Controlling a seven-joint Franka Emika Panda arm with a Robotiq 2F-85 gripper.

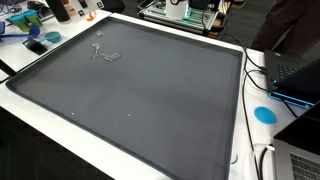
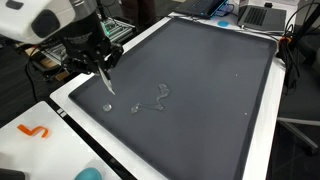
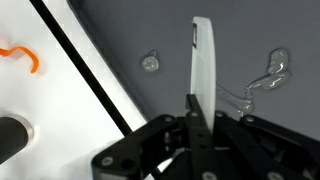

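One gripper (image 2: 103,68), clenched on a white strip (image 3: 203,60), hangs over the mat (image 2: 210,90) near a corner. Strip upright, above the mat between a clear drop (image 3: 150,63) and a clear squiggle (image 3: 262,78).

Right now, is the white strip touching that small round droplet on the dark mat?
No: in the wrist view bare dark mat shows between the white strip and the droplet.
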